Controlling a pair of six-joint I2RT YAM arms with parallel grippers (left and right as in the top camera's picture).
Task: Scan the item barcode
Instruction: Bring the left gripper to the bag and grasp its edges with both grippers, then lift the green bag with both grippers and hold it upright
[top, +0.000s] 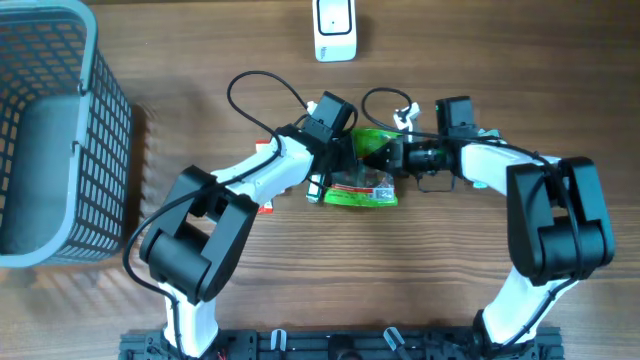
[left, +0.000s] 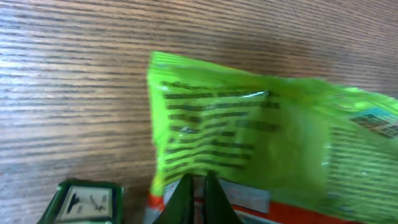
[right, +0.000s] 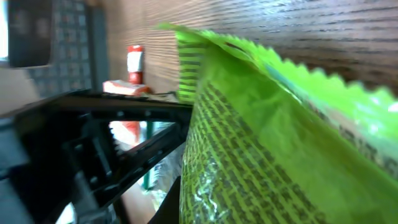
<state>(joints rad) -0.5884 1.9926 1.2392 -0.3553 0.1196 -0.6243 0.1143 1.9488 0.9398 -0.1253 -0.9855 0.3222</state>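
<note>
The left gripper (left: 198, 185) is pinched tight on the green packet (top: 362, 188), and the right gripper (top: 387, 154) looks clamped on its opposite edge.

The worktop (top: 450, 80) is brown wood. A grey basket (top: 105, 150) sits at its left and a white scanner (top: 335, 28) at the far edge. A small red-and-white thing (right: 134, 62) lies near the middle.

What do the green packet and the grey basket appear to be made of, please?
Green packet: thin glossy plastic film, apparently; it crinkles, glints and has a serrated edge. Grey basket: probably matte moulded plastic, judging by its uniform lattice walls.
</note>
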